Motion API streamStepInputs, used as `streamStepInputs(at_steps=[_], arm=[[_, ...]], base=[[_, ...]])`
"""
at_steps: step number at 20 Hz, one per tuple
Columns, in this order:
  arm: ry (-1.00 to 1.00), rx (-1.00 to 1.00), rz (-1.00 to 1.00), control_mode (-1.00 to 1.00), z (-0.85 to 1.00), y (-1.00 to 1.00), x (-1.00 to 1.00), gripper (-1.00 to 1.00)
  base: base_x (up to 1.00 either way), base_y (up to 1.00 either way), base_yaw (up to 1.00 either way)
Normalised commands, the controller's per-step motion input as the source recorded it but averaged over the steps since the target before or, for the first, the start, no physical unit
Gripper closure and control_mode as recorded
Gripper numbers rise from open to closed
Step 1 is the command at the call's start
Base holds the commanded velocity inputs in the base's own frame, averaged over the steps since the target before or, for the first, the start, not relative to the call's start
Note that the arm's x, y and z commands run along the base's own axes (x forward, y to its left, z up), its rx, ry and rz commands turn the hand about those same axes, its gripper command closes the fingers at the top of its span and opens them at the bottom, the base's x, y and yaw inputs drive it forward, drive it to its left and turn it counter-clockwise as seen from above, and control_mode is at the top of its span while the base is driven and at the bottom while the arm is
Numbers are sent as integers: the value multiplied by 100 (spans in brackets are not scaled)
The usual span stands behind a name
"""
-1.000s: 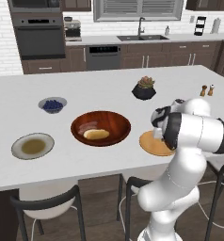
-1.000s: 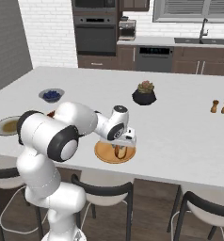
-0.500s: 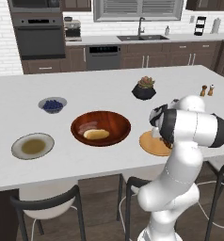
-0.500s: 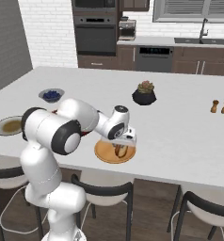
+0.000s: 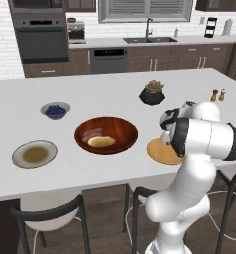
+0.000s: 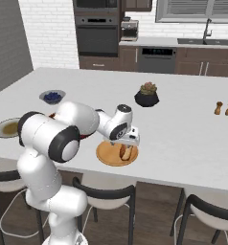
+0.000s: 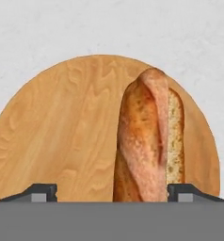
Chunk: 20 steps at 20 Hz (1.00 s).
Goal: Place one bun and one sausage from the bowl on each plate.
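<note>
White island counter (image 5: pixel 110 94) carries everything. On the orange plate (image 7: pixel 62 136) a sausage (image 7: pixel 149 141) lies on a bun (image 7: pixel 176 136), long axis running 12 to 6 in the hand view. Gripper (image 7: pixel 113 192) hangs directly over them, jaws spread wide and clear on the left only, the right finger over the bun's right side, holding nothing. From it, the bowl (image 5: pixel 106 135) with another bun (image 5: pixel 101 141) lies at 9 in the left base view, the grey plate (image 5: pixel 34 153) beyond. No writing is legible.
</note>
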Motion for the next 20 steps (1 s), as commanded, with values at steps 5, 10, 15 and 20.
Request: streamStepInputs(at_steps=[5,10,15,20], arm=[[-13,0,1,-100,54,20,-28,-100],[-11,0,0,-100,57,45,-32,-100],[-2,0,0,-100,50,47,-21,-100],[0,0,-3,-100,29,66,-4,-100]], base=[[0,0,0],[0,0,0],[0,0,0],[0,0,0]])
